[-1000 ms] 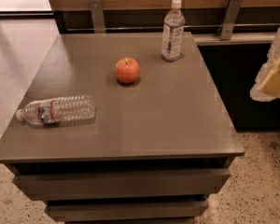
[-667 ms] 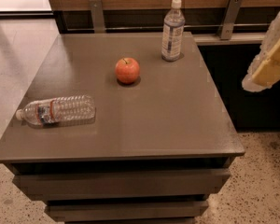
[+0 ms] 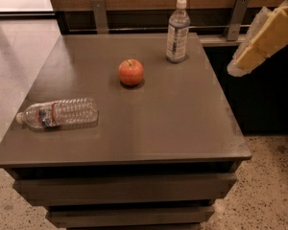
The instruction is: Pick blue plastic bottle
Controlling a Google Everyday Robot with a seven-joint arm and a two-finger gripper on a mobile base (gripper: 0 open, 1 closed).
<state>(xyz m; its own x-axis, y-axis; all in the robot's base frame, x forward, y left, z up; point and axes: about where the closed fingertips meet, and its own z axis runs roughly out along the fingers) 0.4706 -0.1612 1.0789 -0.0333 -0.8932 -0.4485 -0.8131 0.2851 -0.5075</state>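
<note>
Claw (image 3: 252,49) is spotted high at the right edge, held out over the dark gap beside the counter (image 3: 182,123) and well apart from everything on it. Whether it is open or closed cannot be told from here. The blue plastic bottle (image 3: 177,31) is found standing upright at the far edge of the counter, white cap up, close to the back wall and toward the right side. An apple (image 3: 131,72) is set near it, more to the middle. A ribbed bottle (image 3: 57,114) is laid on its side at the near left, well apart from both. The claw is judged to be held raised and off to the side so that the counter edge is cleared before any reach is made. The pick is reckoned barely begun. An approach from the right would be favoured, since the apple is left out of that path. A tall, smooth, light bottle could be tipped if it is nudged off-centre.
</note>
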